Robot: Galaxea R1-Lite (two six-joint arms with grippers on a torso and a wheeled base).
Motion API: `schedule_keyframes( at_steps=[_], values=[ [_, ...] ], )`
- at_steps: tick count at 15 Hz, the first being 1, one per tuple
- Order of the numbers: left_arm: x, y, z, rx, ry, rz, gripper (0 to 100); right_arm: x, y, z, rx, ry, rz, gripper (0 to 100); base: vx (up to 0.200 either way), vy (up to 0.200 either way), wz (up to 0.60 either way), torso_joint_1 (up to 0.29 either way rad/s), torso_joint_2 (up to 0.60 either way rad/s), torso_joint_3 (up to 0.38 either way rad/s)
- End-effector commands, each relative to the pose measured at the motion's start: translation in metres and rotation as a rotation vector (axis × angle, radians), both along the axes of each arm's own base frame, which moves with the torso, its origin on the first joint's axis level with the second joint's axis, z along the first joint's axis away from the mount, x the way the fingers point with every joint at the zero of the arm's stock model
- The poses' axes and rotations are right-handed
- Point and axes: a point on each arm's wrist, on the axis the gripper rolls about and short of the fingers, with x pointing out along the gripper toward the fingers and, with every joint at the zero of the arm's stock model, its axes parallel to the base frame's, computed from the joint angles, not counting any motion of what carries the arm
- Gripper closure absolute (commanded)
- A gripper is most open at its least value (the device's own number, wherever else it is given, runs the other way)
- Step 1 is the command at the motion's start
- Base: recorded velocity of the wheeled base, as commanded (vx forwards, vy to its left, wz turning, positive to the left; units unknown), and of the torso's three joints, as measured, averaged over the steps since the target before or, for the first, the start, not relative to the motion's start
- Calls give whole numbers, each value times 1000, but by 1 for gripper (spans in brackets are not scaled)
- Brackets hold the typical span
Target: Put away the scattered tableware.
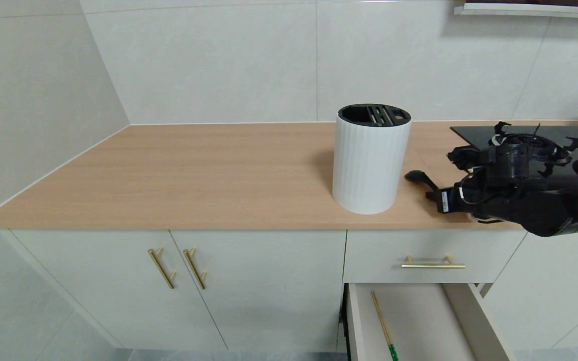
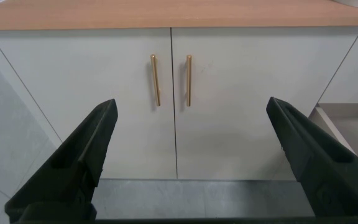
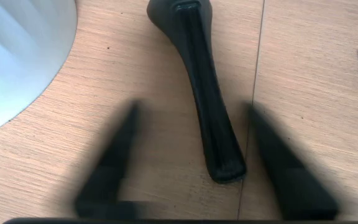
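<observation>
Grasping is the step in hand: right tool (image 3: 191, 109), spread apart, straddles the black utensil (image 3: 199, 68) lying flat on the counter (image 1: 193, 175) just beside the white holder (image 1: 371, 165); next move, I judge: lower and close squarely; left tool (image 2: 191, 155) hangs open before the cabinet doors (image 2: 229, 143).

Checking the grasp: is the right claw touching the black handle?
Apart: right wrist view shows bare counter either side of the black handle inside the open right claw.
</observation>
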Motion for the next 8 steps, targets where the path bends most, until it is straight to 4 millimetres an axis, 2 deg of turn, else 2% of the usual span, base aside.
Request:
schedule_keyframes(
  at_steps=[1, 6, 8],
  values=[
    [0, 0, 0, 0, 0, 0, 0, 0, 0, 0, -1, 1, 0, 100, 0, 0, 0, 0, 0, 0],
    [0, 0, 0, 0, 0, 0, 0, -4, 0, 8, 21, -6, -7, 100, 0, 0, 0, 0, 0, 0],
    [0, 0, 0, 0, 0, 0, 0, -16, -1, 27, 34, 14, -13, 100, 0, 0, 0, 0, 0, 0]
  ],
)
